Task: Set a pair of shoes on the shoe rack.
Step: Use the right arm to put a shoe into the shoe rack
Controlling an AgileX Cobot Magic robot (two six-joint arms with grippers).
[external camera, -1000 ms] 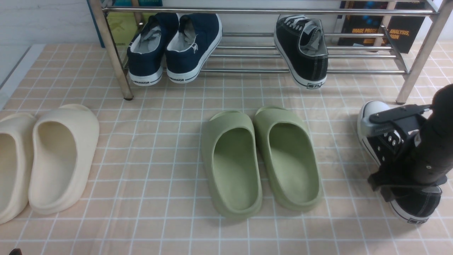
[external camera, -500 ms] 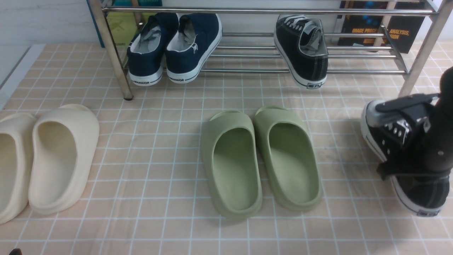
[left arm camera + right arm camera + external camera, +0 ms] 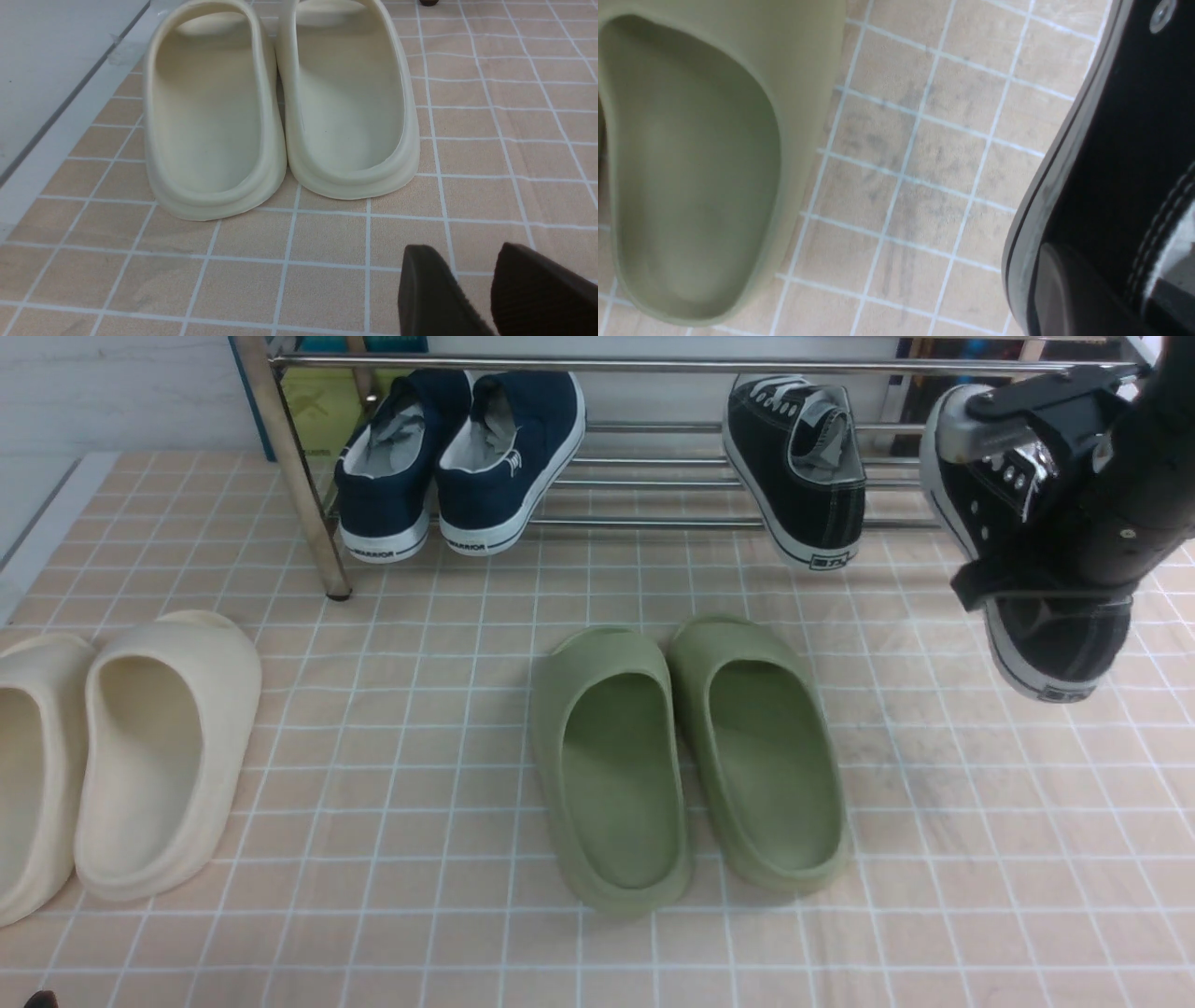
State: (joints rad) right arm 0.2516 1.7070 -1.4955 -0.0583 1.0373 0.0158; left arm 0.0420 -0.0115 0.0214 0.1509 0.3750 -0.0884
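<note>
Right tool (image 3: 1013, 495) grips 1 black sneaker (image 3: 1060, 649) held clear of the counter (image 3: 420, 756), toe toward the rack (image 3: 653, 364), likely to land beside its mate (image 3: 803, 476) already shelved; left tool (image 3: 467, 266) sits narrowly parted, empty.

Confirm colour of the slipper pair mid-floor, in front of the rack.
The slippers are plain olive green, no pattern; the front view shows it best.

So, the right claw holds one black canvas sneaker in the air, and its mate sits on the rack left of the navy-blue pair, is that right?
Not quite: the front view shows the racked black canvas sneaker on the silver metal-tube shoe rack right of the navy-blue sneakers, not left. The right claw does hold the other black canvas sneaker in the air.
</note>
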